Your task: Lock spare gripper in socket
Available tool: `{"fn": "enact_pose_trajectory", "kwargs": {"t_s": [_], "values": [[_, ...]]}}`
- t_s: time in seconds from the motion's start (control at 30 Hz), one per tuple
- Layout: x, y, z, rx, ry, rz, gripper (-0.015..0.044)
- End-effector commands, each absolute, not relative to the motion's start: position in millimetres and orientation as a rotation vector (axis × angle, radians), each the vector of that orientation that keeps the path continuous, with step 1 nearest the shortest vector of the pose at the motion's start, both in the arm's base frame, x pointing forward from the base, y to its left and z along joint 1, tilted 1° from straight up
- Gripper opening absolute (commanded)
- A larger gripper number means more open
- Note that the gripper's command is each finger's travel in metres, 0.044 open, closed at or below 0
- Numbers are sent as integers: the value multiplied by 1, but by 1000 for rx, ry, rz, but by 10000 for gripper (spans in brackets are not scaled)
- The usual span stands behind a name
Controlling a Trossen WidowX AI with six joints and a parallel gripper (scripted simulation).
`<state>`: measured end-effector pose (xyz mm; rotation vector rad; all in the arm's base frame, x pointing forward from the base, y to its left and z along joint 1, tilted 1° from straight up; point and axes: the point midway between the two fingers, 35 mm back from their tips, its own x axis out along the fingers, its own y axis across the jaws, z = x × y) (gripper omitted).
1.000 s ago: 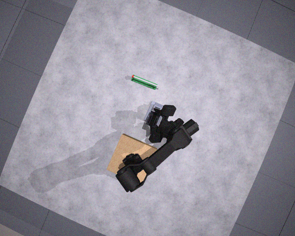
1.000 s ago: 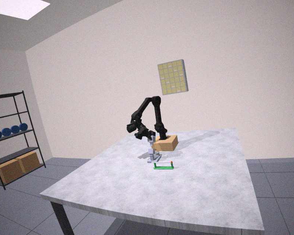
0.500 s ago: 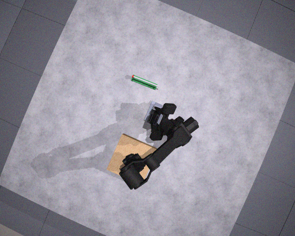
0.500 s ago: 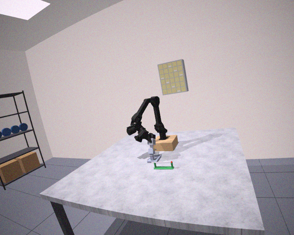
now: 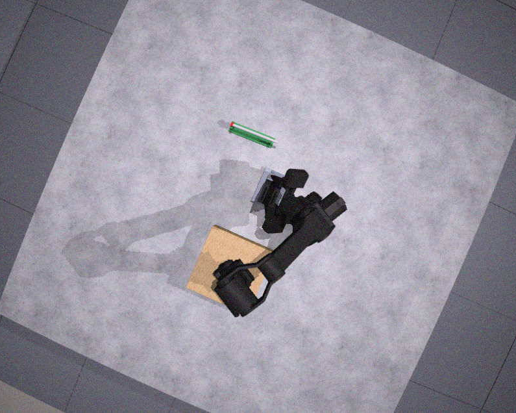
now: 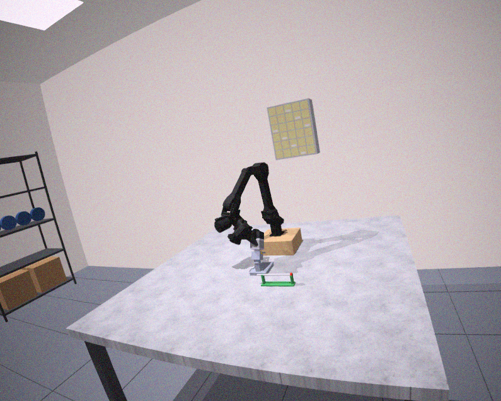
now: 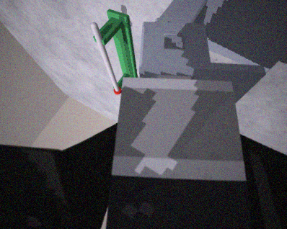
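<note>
a: how far's it got?
b: lock pin (image 5: 253, 132) (image 6: 277, 274) (image 7: 106, 59) is out, lying across the green rack (image 5: 251, 136) (image 6: 278, 284) (image 7: 125, 54), nearer the tabletop's front edge than the mount (image 5: 259, 186) (image 6: 257, 263) (image 7: 164, 54) in the exterior view.
a: & the arm's gripper (image 5: 271, 195) (image 6: 257, 239) (image 7: 169, 129)?
b: clamped on the spare gripper (image 6: 256, 243) (image 7: 178, 126), held upright-ish over the mount, well in from the edges. can't tell if the spigot's in.
a: so what's left?
b: seat it prob., then pin thru both, fingers open, arm clear. abt halfway, i'd guess.
</note>
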<state>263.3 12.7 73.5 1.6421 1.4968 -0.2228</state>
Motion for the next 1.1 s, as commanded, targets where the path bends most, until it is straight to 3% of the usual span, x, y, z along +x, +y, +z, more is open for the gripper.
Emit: {"fn": "enact_pose_trajectory", "kwargs": {"t_s": [0.0, 0.6, 1.07], "values": [[266, 15, 70, 1653, 1499, -213, 0], [268, 15, 65, 1653, 1500, -215, 0], [268, 15, 65, 1653, 1500, -215, 368]]}}
